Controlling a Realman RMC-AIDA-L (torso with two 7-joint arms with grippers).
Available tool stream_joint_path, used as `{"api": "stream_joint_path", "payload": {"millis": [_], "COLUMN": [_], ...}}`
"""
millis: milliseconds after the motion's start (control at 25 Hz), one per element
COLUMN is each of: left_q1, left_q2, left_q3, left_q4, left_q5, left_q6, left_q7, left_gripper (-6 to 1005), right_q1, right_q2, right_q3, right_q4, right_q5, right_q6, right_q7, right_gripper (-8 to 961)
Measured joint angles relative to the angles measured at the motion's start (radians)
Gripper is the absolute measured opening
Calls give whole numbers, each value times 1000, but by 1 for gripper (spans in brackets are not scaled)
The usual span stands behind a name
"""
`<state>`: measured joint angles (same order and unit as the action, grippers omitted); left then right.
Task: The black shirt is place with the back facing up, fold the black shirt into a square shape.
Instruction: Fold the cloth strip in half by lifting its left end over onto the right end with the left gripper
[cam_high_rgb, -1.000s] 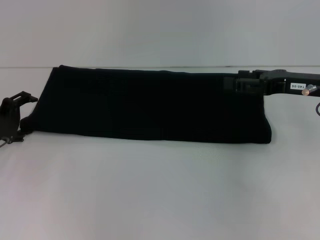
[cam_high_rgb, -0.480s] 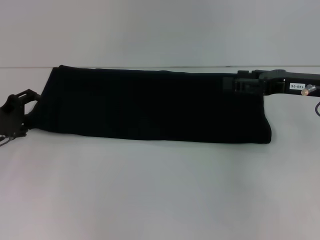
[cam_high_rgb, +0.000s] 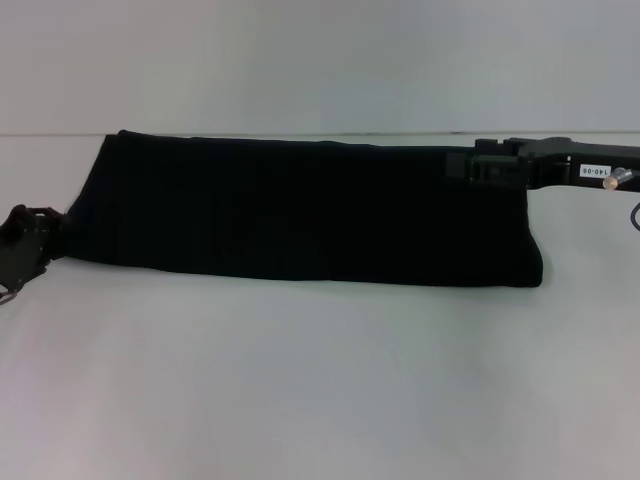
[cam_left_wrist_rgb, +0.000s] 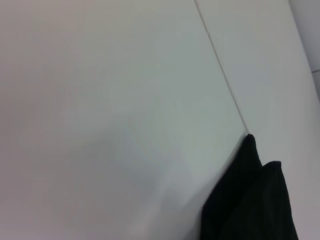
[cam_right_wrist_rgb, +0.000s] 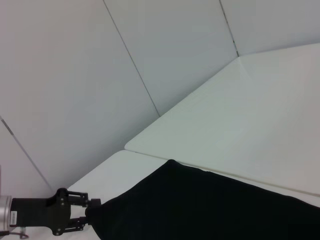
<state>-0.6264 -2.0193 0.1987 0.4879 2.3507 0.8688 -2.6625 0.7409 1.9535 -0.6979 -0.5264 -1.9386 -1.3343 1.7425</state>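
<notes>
Head view, table (cam_high_rgb: 320, 390): white surface filling the scene, carrying the shirt across its far half.
Black shirt (cam_high_rgb: 300, 205): folded into a long dark band lying flat, running from the robot's left to its right; plain fabric shows, no lettering visible.
Right gripper (cam_high_rgb: 470, 167): reaches in from the right at the far right corner of the band; its jaws sit on the fabric edge and appear closed on it, dark against dark.
Left gripper (cam_high_rgb: 35, 225): low at the near left corner of the shirt, jaws touching the fabric edge; I cannot tell whether they are apart or together.
Right wrist view: left gripper (cam_right_wrist_rgb: 75, 217) meets the shirt corner (cam_right_wrist_rgb: 210, 205).
</notes>
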Motion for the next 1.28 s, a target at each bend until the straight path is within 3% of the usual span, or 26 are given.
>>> {"api": "stream_joint_path", "payload": {"millis": [280, 360, 600, 800, 1040, 1280], "left_q1": [-4, -4, 10, 56, 140, 248], "left_q2": [1, 1, -4, -15, -34, -41], "left_q3": [1, 1, -5, -14, -66, -83], "left_q4": [-22, -24, -23, 12, 112, 234], "left_q5": [4, 5, -5, -88, -147, -136], "left_q6": [-9, -13, -17, 37, 241, 400], "left_q7": [29, 36, 105, 220, 395, 443], "left_gripper": [423, 208, 21, 22, 24, 26], "right_q1": [1, -1, -4, -5, 2, 20], "right_q2": [1, 1, 8, 21, 45, 56], "right_q3": [0, 0, 0, 2, 11, 12], "right_q4": [-1, -1, 2, 7, 8, 8], "right_q5": [2, 3, 10, 17, 24, 28], "right_q6": [-2, -3, -3, 6, 30, 78], "right_q7": [0, 0, -14, -21, -24, -25], "right_gripper": [822, 822, 821, 821, 820, 816]}}
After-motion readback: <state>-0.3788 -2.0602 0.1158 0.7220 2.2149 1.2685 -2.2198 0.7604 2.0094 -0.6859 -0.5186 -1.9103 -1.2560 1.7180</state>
